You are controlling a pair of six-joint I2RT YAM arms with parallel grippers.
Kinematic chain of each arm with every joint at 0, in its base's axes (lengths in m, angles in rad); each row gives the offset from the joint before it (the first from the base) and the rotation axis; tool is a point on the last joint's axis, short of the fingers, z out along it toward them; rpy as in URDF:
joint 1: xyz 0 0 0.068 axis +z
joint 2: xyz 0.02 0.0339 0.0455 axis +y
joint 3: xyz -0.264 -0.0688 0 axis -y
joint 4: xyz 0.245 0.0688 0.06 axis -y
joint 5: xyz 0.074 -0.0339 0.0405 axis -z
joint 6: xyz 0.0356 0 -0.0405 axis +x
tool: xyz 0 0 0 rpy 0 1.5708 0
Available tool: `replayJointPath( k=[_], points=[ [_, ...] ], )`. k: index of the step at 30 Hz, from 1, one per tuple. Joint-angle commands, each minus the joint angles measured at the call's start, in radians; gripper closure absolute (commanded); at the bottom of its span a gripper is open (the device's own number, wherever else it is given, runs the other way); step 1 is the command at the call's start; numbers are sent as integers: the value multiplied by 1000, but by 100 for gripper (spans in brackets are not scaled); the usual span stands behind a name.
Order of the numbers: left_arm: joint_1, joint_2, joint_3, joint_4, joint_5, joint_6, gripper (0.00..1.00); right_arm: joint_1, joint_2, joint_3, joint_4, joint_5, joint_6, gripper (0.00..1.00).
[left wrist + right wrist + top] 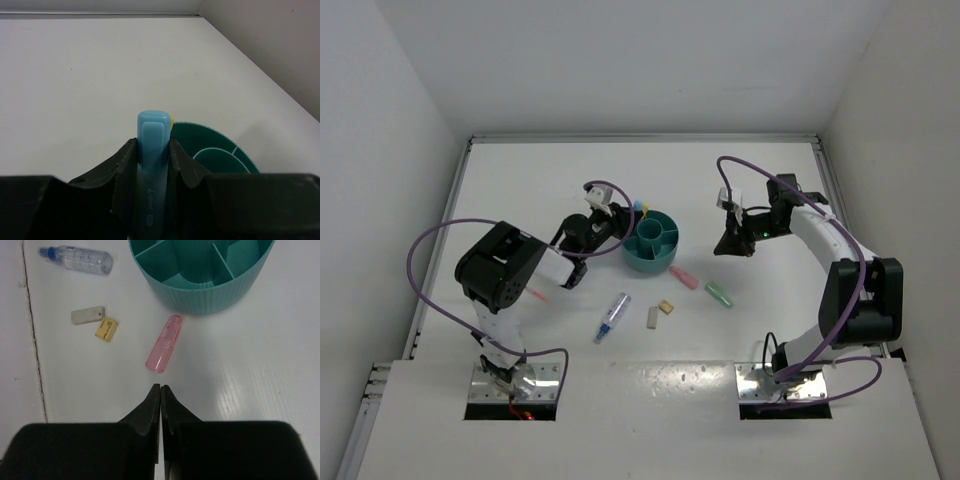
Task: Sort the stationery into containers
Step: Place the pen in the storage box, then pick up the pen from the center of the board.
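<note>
My left gripper (622, 222) is shut on a light-blue marker (637, 208) and holds it at the left rim of the round teal organiser (665, 262). In the left wrist view the marker (152, 135) stands between the fingers (125, 165), with the organiser (220, 150) just behind to the right. A sliver of something yellow (171, 121) shows at the rim. My right gripper (730, 242) is shut and empty, right of the organiser. In its view the gripper (160, 388) points at a pink marker (164, 344) lying below the organiser (200, 295).
On the table in front of the organiser lie a pink marker (682, 277), a green marker (719, 294), a tan eraser (666, 307), a grey eraser (653, 318) and a clear bottle with a blue cap (612, 318). A thin pink pen (535, 295) lies by the left arm.
</note>
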Motion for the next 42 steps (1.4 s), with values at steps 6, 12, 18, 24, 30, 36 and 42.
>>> replayJointPath(
  k=[6, 12, 18, 24, 30, 36, 42],
  points=[
    [8, -55, 16, -21, 27, 0, 41, -3, 2, 1, 8, -37, -38, 100],
    [8, -158, 16, -79, 5, 31, 29, -3, 2, 1, 8, -37, -38, 100],
    [8, -290, 59, -171, -30, 40, 30, -3, -7, 1, 0, -37, -38, 53],
    [-1, -510, 225, -841, -244, -130, 100, -13, -18, 1, 112, -140, 207, 0],
    [-70, -840, 117, -1458, -609, -329, 27, 42, 42, 142, -213, -79, -235, 32],
    [-24, -1084, 99, -1751, -703, -355, 0, 258, -133, 61, 87, -31, -351, 80],
    [-24, -1149, 117, -1917, -876, -571, 23, 565, 34, 196, 103, 99, -414, 25]
  ],
)
